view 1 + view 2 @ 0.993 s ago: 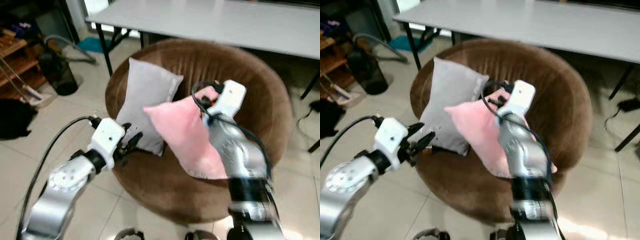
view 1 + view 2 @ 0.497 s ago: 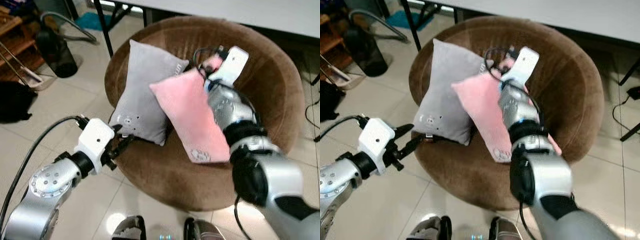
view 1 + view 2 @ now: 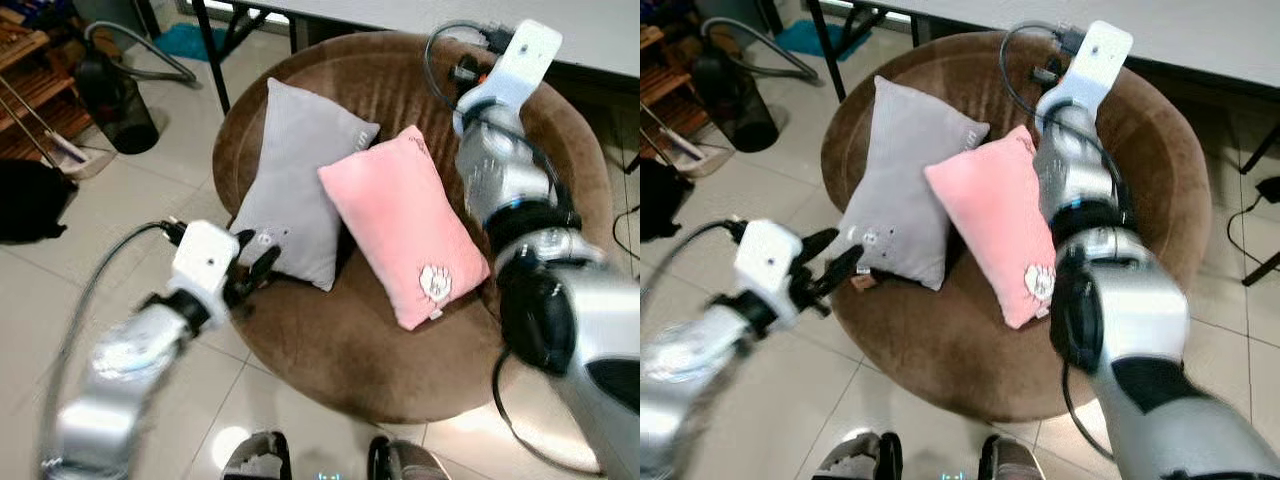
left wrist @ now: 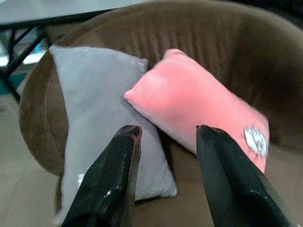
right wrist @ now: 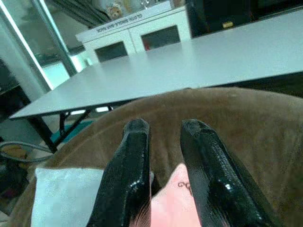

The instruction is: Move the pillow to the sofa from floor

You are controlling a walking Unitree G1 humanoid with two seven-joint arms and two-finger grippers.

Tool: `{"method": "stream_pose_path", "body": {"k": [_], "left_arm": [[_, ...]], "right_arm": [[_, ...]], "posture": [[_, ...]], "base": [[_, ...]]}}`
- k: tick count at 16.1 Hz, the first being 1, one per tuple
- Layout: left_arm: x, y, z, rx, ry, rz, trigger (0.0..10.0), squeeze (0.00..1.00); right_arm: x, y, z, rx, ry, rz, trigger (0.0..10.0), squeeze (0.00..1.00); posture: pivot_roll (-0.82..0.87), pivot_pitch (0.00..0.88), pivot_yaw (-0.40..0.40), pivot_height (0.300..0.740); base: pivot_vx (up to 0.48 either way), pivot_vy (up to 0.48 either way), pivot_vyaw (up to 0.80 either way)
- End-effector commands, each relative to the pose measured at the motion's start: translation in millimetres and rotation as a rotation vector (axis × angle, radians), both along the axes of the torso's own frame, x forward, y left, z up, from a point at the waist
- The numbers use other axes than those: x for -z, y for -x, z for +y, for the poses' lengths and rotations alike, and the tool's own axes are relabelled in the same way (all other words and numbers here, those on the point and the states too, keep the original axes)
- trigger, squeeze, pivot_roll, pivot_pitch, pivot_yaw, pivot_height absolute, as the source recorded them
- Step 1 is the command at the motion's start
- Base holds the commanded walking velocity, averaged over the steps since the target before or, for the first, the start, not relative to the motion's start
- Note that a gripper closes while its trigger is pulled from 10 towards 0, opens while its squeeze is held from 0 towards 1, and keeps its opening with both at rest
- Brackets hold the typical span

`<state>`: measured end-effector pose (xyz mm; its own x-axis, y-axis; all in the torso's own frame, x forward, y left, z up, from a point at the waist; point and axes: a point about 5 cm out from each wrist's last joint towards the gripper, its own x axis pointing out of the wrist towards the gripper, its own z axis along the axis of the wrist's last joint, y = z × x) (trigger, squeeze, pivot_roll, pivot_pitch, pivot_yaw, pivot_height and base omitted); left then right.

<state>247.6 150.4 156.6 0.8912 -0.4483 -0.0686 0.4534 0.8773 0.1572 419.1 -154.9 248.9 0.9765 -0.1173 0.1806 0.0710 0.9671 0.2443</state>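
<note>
- At upper right of the head view, right gripper raised above the pink pillow, fingers narrowly parted, empty.
- Pillow resting on the brown sofa, leaning against the grey pillow.
- Left gripper spread, empty, by the sofa's front edge.
- Likely soft, light; best pinched at a corner.
</note>
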Motion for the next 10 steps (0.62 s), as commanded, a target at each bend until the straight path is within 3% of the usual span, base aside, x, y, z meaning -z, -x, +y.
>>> {"method": "stream_pose_path", "body": {"k": [1,2,3,6,8,10], "left_arm": [[11,-1.7,3.8,-0.037,-0.021,0.023,10.0,0.00],[15,-3.2,2.5,-0.039,-0.040,0.014,10.0,0.00],[20,-5.8,3.1,-0.073,-0.055,0.017,10.0,0.00],[28,-10.7,1.6,-0.097,-0.095,-0.001,10.0,0.00],[30,-12.4,0.5,-0.094,-0.091,-0.003,10.0,0.00],[28,-20.9,-5.1,-0.088,-0.070,-0.021,10.0,0.00]], "right_arm": [[13,3.0,3.0,-0.025,0.011,0.021,10.0,0.00],[32,12.1,6.5,-0.051,0.015,0.045,10.0,0.00],[57,37.1,13.3,-0.110,0.060,0.090,10.0,0.00],[120,129.8,10.5,-0.062,0.166,0.294,10.0,0.00],[131,148.1,5.3,-0.030,0.192,0.333,10.0,0.00],[134,173.7,-13.7,0.082,0.150,0.418,10.0,0.00]], "posture": [[0.01,0.085,0.033,0.740],[0.00,0.076,0.033,0.740],[-0.01,0.070,0.029,0.740],[-0.05,0.058,0.045,0.740],[-0.05,0.046,0.047,0.740],[-0.07,0.026,0.060,0.740]], "base": [[0.000,0.000,0.00],[0.000,0.000,-0.79],[0.000,0.000,-0.80],[0.000,0.000,-0.80],[0.000,0.000,-0.79],[0.000,0.000,-0.79]]}}
